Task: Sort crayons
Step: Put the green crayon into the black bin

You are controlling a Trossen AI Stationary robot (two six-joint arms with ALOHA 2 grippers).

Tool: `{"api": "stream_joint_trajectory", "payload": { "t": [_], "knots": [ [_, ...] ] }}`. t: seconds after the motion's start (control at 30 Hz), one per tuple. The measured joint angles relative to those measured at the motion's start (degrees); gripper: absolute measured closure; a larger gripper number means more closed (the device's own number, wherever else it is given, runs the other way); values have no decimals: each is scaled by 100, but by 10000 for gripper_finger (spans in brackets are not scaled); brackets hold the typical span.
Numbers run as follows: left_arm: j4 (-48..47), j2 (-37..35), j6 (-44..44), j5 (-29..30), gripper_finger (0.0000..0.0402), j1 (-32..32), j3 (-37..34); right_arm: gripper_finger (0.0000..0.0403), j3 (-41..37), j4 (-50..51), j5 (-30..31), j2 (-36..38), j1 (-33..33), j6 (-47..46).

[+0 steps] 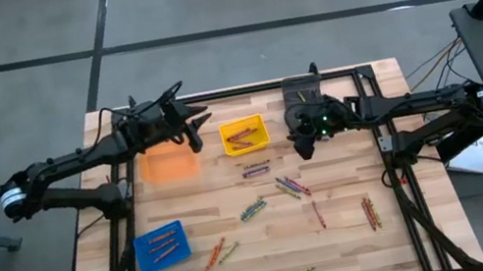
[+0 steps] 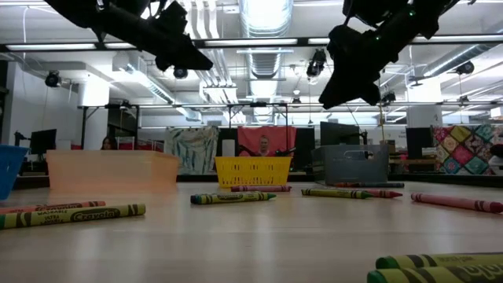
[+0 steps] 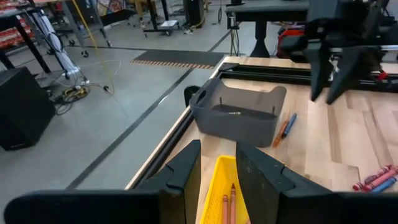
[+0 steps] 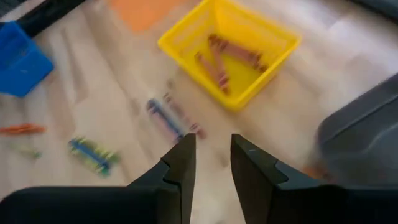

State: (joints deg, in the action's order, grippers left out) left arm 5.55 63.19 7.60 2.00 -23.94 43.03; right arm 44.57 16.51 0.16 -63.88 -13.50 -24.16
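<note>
Taking the yellow bin [image 1: 244, 135] as landmark, the right gripper [image 1: 303, 147] hangs in the air just to its right, jaws a narrow gap apart with nothing between them. The left gripper [image 1: 195, 135] hovers just to its left, jaws likewise slightly parted and empty. Most crayons [image 1: 292, 186] lie scattered on the table below the yellow bin; a few sit inside it. With jaws this narrow, a descent could push a crayon aside or pinch two neighbours at once.

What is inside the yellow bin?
The yellow plastic bin holds a few thin reddish-brown wax crayons lying loose on its floor. The gripper fingers hide part of the floor in the left wrist view, so more could lie there.
</note>
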Motion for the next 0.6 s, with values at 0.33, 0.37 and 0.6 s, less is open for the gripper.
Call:
{"api": "stream_joint_trajectory", "payload": {
  "t": [0.33, 0.37, 0.6],
  "knots": [
    [374, 164, -107, 3, 318, -4, 1, 335, 2, 478, -978, 0, 378, -1041],
    [461, 188, -107, 2, 318, -4, 0, 337, 2, 567, -987, 0, 436, -1170],
    [733, 387, -98, 4, 318, -4, 0, 345, 2, 1613, -1082, 0, 822, -2214]
  ]
}}
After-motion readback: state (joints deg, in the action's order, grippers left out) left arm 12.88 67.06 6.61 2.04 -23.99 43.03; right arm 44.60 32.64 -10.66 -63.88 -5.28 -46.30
